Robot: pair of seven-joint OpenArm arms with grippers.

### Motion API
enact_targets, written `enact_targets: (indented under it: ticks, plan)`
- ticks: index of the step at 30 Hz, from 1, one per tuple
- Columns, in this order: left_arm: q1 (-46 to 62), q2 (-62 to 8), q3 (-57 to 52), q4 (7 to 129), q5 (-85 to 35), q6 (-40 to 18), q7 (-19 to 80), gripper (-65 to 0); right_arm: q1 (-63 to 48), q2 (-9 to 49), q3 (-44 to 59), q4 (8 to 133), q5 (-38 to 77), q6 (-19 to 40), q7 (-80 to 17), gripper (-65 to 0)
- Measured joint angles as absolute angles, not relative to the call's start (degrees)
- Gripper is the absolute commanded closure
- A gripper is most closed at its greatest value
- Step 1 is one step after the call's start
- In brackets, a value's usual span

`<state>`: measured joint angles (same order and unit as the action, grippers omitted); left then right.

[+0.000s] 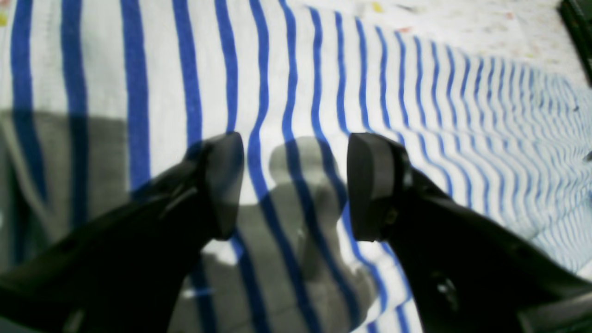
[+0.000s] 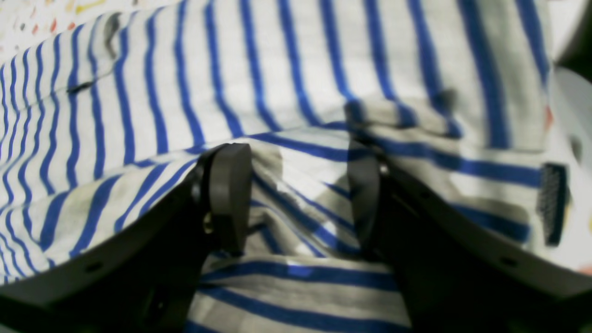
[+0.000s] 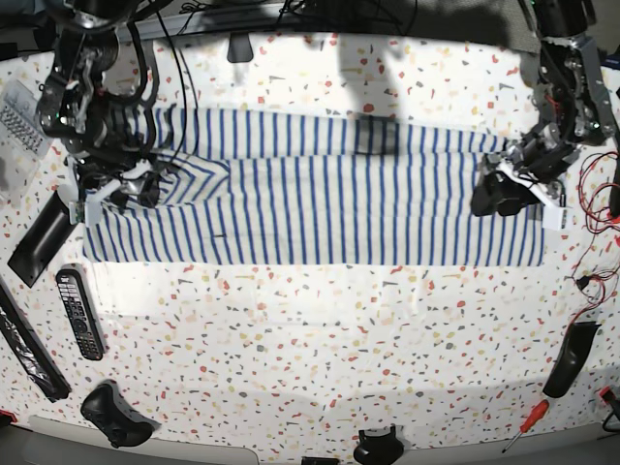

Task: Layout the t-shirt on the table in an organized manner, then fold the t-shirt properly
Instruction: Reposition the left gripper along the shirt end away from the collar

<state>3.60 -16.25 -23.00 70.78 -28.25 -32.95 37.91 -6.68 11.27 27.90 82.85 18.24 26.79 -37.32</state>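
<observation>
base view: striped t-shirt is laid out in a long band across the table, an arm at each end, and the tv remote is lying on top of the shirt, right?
Not quite. The remote lies on the bare table, below the t-shirt near its corner, apart from the cloth. The base view shows this. The rest holds: the shirt is a long band, with the right gripper and left gripper at its two ends.

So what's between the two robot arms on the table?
In the base view, only the t-shirt lies there, a long striped band across the table running from the right gripper to the left gripper, both with jaws open.
</observation>
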Motion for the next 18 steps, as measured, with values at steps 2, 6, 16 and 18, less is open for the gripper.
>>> enact_targets:
  ticks: [2, 6, 16, 18]
  plan:
    - [3.7, -18.0, -23.0, 70.7, -28.3, -32.1, 38.0, -34.4, -5.5, 11.2, 27.9, 81.8, 18.3, 26.8, -38.0, -32.1]
    - [4.0, -20.0, -23.1, 70.3, -37.7, -29.7, 41.8, -34.4, -5.4, 11.2, 27.9, 81.8, 18.0, 30.2, -37.0, -32.1]
    - [3.6, -22.5, -23.2, 82.6, -40.6, -30.1, 48.9, -41.4, -5.5, 11.2, 27.9, 90.5, 17.5, 32.8, -35.8, -32.1]
    - [3.3, -24.8, -23.2, 84.6, -40.9, -29.3, 48.9, -42.8, -5.6, 11.2, 27.9, 93.0, 17.4, 32.8, -35.8, -32.1]
